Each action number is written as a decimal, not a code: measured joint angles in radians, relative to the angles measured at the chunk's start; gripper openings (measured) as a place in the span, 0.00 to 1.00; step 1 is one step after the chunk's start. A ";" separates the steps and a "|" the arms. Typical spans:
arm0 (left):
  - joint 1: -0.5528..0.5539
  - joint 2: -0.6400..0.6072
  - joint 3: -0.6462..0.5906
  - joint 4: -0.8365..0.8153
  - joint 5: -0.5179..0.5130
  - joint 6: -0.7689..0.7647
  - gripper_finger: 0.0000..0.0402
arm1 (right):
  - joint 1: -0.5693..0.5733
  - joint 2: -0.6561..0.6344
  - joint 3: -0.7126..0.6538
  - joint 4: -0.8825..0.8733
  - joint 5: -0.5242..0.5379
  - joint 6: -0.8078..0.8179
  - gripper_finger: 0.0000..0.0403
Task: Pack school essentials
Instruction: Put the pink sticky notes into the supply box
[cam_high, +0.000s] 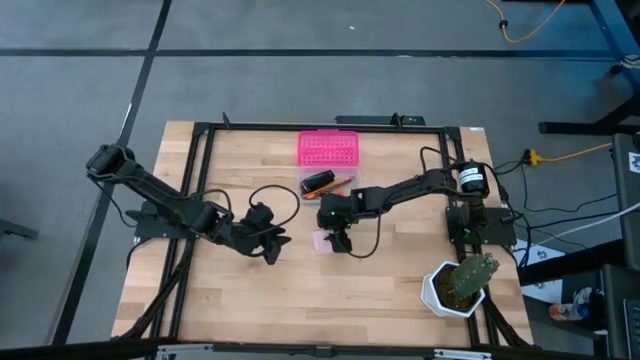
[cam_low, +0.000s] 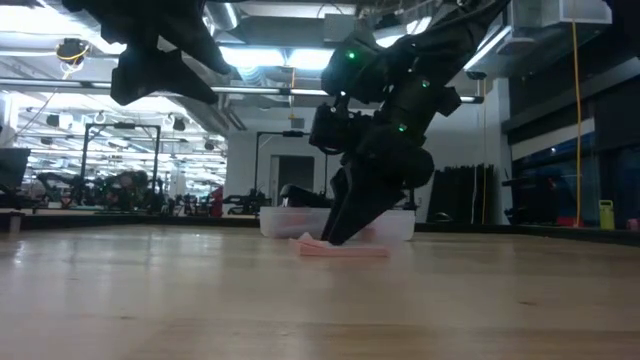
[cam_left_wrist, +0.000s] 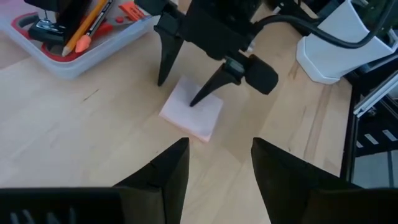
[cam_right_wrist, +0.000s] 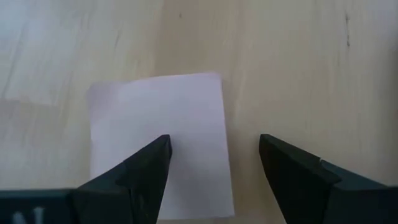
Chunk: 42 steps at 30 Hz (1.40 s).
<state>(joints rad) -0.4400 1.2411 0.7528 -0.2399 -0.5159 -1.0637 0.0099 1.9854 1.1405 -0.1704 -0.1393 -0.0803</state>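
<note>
The right gripper (cam_left_wrist: 186, 84) is hovering, fingers spread, over the pink square notepad (cam_left_wrist: 191, 116) lying flat on the table (cam_high: 380, 290) near the clear box (cam_left_wrist: 93, 53) — it is needing to straddle one edge squarely before closing

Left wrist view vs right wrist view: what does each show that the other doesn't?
Only the left wrist view: the clear box holding the pencil and a black item, the white pot, and the right claw from outside, open, one fingertip on the notepad, the other on the table beside it. The left claw hangs open, apart from the pad.

Only the right wrist view: a close look between the right claw's own fingers.

Both: the pink notepad flat on the wooden table.
</note>
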 joint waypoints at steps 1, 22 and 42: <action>0.000 0.000 0.000 -0.001 0.000 0.000 0.41 | 0.003 0.008 0.002 0.007 0.001 0.000 0.62; -0.002 0.000 0.000 -0.007 0.001 0.000 0.41 | 0.027 0.030 0.135 -0.070 0.014 0.072 0.62; -0.002 0.000 0.000 -0.014 0.005 0.000 0.41 | 0.070 0.026 0.111 -0.146 0.100 0.014 0.62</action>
<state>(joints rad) -0.4423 1.2411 0.7528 -0.2539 -0.5114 -1.0637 0.0795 2.0113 1.2516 -0.3168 -0.0398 -0.0662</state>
